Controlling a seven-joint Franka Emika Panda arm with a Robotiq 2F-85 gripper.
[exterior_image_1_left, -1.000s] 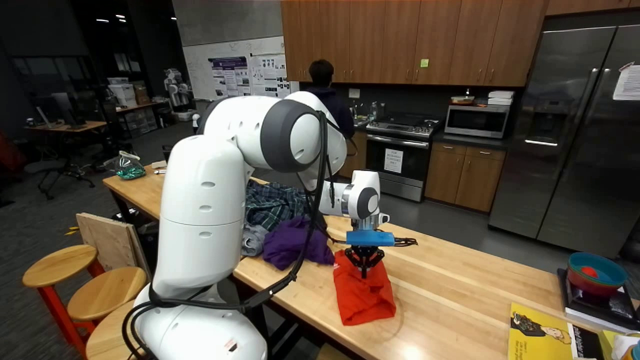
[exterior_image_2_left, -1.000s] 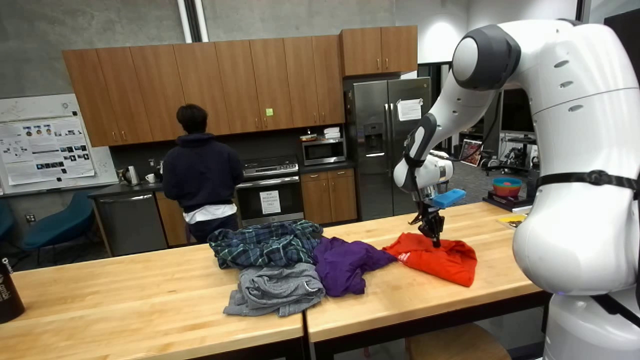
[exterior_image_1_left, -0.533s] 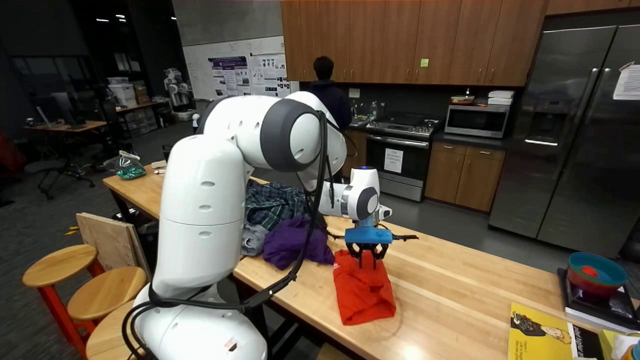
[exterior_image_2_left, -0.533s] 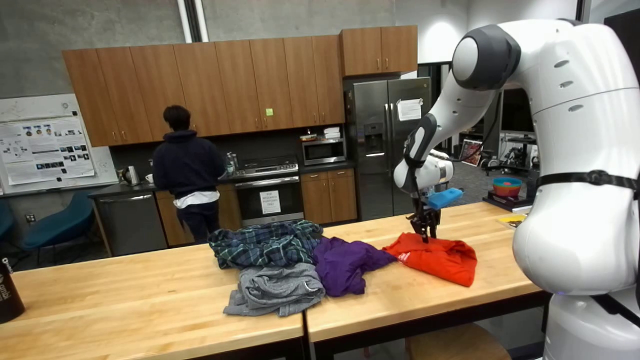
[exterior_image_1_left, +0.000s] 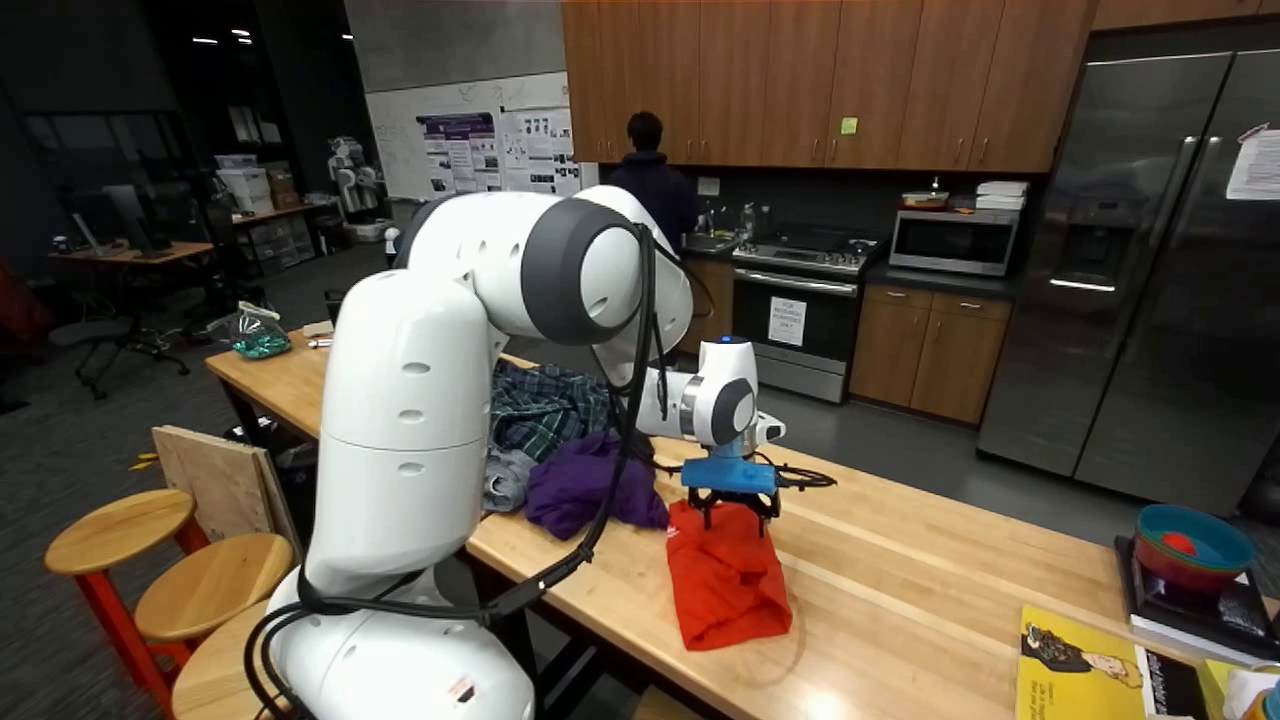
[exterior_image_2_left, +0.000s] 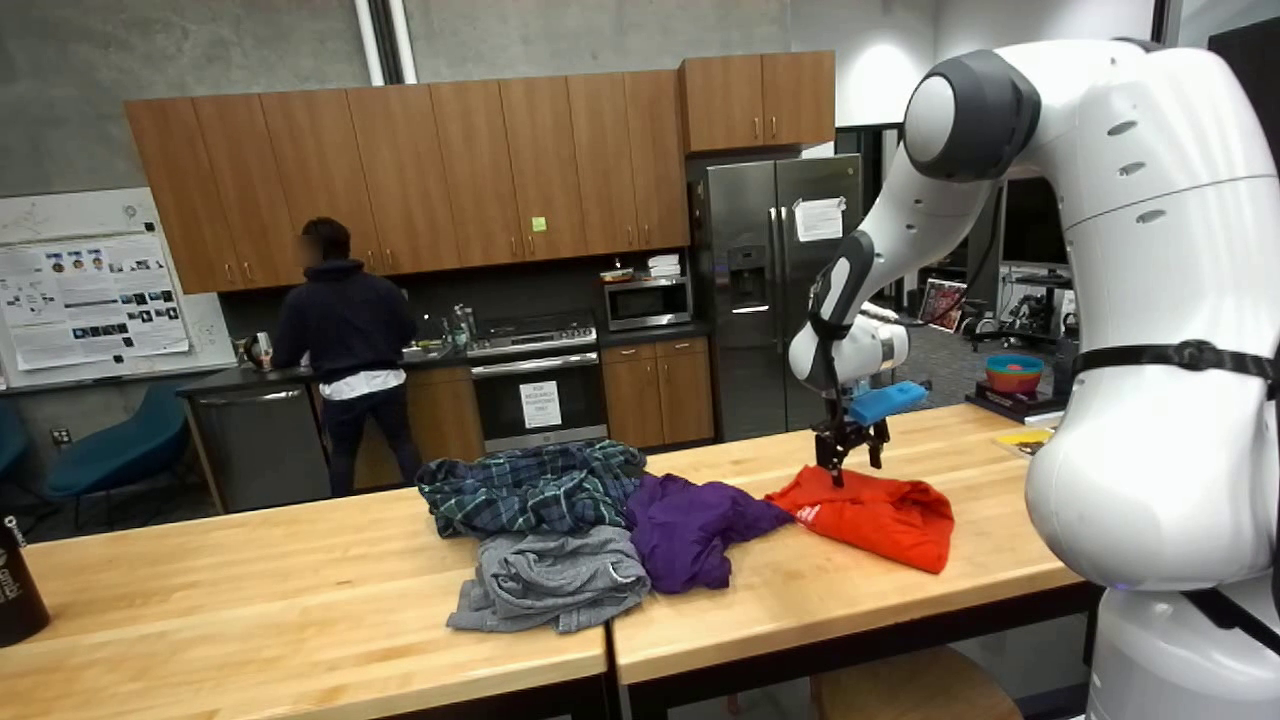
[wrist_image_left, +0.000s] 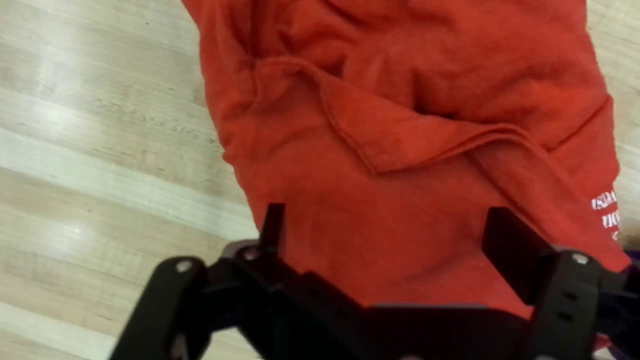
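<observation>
A red garment with white print near one end lies folded and wrinkled on the wooden table, visible in all views. Right over its far part is my gripper, pointing down with jaws spread wide. In the wrist view the gripper has only red cloth beneath it and nothing pinched between its fingers. Whether a fingertip still touches the cloth I cannot tell. Beside the red garment sits a crumpled purple garment. A grey garment and a dark plaid shirt are heaped against the purple one.
On the table stands a black cup at one end. A yellow book and colored bowls on a dark stack are at the opposite end. A person stands at the counter behind. Stools are beside the table.
My gripper has gone from shut to wide open and risen slightly over the red garment, which has stayed put. The person has moved along the counter, leftward in an exterior view.
</observation>
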